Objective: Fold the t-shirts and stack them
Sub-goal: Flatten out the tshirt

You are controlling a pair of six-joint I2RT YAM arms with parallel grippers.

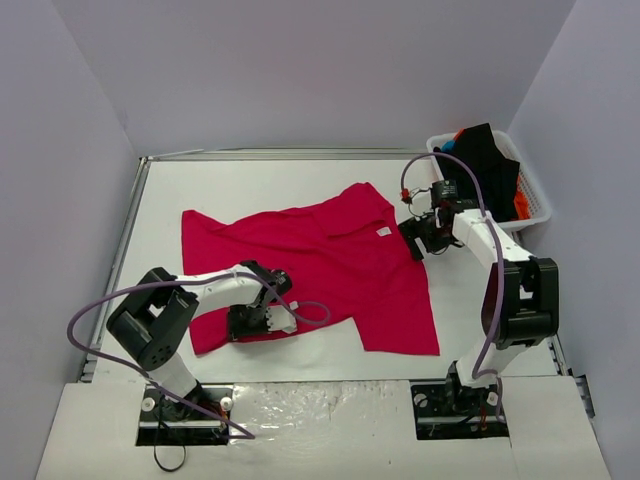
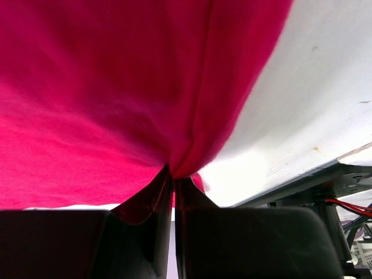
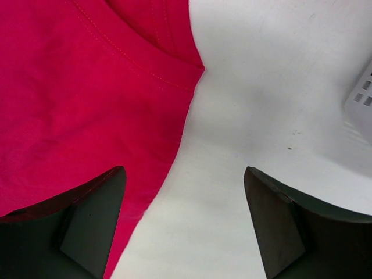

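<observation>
A crimson-red t-shirt (image 1: 320,265) lies spread on the white table, its small white neck label (image 1: 382,232) near the right edge. My left gripper (image 1: 262,320) is shut on the shirt's near hem; in the left wrist view the cloth (image 2: 116,99) bunches into a pinch between the closed fingers (image 2: 145,203). My right gripper (image 1: 418,240) is open and empty, just above the table at the shirt's right edge by the collar. In the right wrist view the red edge (image 3: 87,99) runs under the left finger (image 3: 87,215).
A white slatted basket (image 1: 535,195) at the back right holds black (image 1: 490,165), orange and blue shirts. The table's raised rim (image 1: 135,220) runs along the left and back. Bare table (image 3: 261,104) lies right of the shirt.
</observation>
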